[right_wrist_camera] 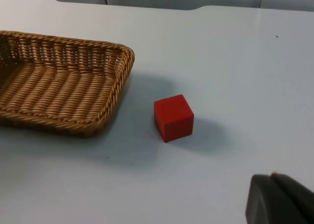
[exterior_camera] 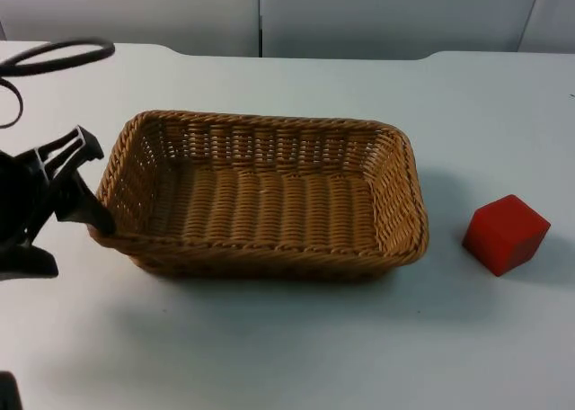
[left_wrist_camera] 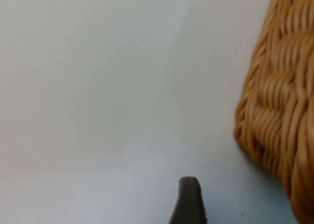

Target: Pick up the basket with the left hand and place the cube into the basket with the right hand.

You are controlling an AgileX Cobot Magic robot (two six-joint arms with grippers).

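A rectangular wicker basket (exterior_camera: 260,248) stands empty on the white table, left of centre. My left gripper (exterior_camera: 90,180) is open just outside its left short rim, one finger by the near-left corner and nothing between the fingers. The left wrist view has the basket's woven wall (left_wrist_camera: 279,106) beside my fingertip (left_wrist_camera: 189,199), apart from it. A red cube (exterior_camera: 505,234) rests on the table to the right of the basket, a short gap away. My right gripper (right_wrist_camera: 280,202) waits above the table, back from the cube (right_wrist_camera: 173,118) and the basket's right end (right_wrist_camera: 117,81).
The grey partition wall (exterior_camera: 269,14) closes off the table's far edge. A black cable loop (exterior_camera: 54,55) lies at the far left. Bare table spreads in front of the basket and around the cube.
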